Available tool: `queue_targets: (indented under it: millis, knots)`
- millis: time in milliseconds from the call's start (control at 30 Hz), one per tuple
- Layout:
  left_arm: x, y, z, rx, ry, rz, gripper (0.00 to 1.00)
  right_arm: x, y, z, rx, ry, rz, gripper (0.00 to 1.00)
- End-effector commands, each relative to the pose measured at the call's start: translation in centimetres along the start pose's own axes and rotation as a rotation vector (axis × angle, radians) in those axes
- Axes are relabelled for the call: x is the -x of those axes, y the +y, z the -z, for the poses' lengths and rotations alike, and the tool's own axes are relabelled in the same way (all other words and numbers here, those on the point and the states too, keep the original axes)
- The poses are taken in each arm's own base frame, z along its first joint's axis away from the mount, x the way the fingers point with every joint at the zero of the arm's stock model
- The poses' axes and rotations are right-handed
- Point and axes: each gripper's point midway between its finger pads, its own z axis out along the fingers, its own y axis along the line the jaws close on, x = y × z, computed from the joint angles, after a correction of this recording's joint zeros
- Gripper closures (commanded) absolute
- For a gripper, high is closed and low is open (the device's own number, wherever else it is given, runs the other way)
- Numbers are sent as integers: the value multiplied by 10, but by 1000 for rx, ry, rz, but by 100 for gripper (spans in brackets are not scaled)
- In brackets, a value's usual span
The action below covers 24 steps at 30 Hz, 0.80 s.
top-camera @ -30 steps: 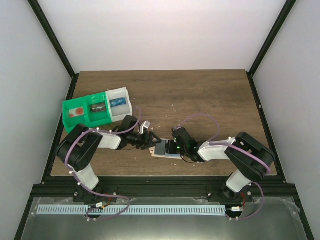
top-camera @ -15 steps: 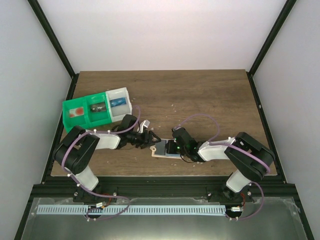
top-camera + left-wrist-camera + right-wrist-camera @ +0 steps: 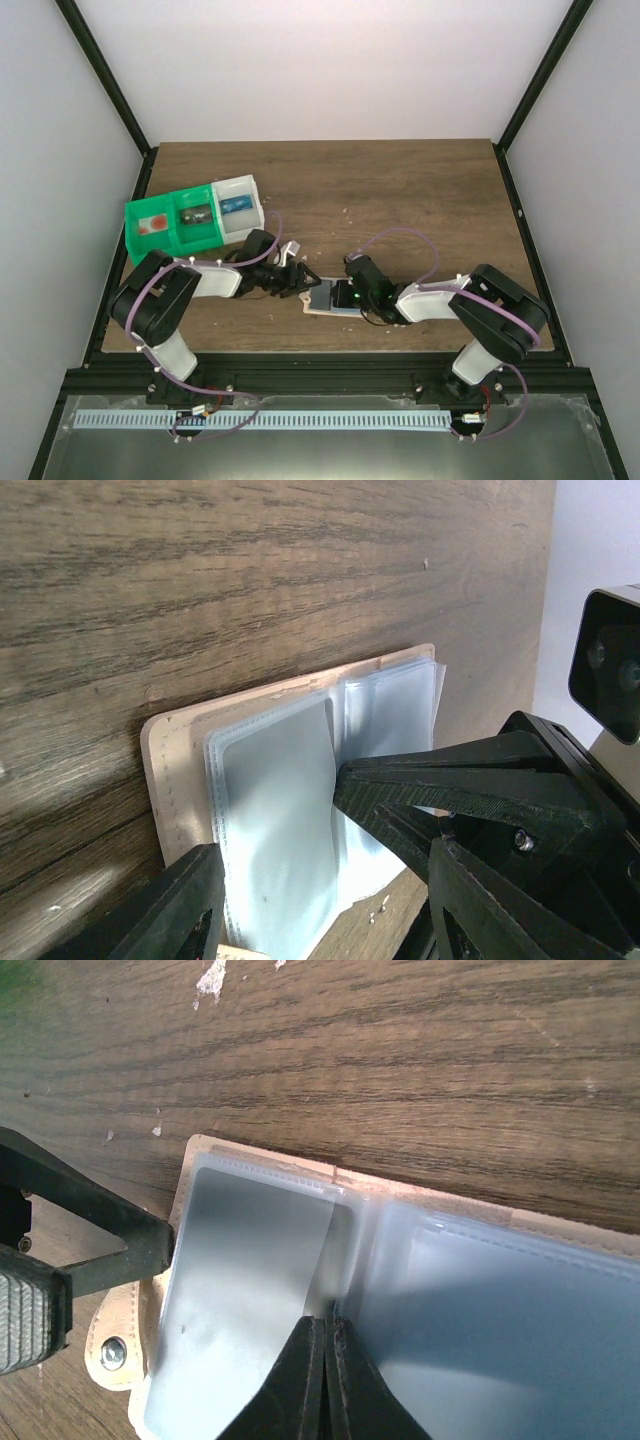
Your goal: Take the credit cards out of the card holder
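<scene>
The card holder (image 3: 330,299) lies open on the desk (image 3: 400,190), near-centre, between both arms. The left pincer (image 3: 303,284) stands open at the holder's left edge. The right pincer (image 3: 326,1332) is closed, with its tips on the clear sleeves (image 3: 250,1290) at the fold. No credit cards can be made out. A green bin (image 3: 170,226) and a white bin (image 3: 238,205) sit far-left, side by side.

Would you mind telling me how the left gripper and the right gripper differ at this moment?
The left gripper has its jaws apart, while the right gripper is shut. The left gripper's fingers flank one end of the card holder. The right gripper's closed tip presses on the clear sleeves near the holder's middle. The left gripper reaches in from one side and the right gripper from the opposite side. Both sit low at the holder.
</scene>
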Motion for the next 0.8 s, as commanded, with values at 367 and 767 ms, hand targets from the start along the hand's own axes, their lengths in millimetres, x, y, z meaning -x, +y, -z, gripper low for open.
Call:
queue_targets:
  millis: [367,767]
  knots:
    - [0,-5,-3,-41,4,-6,43,-17,-21,-5,-63,51,-9,100]
    - [9,6,-3,43,-28,-52,42,-17,-20,-5,-61,50,-11,99]
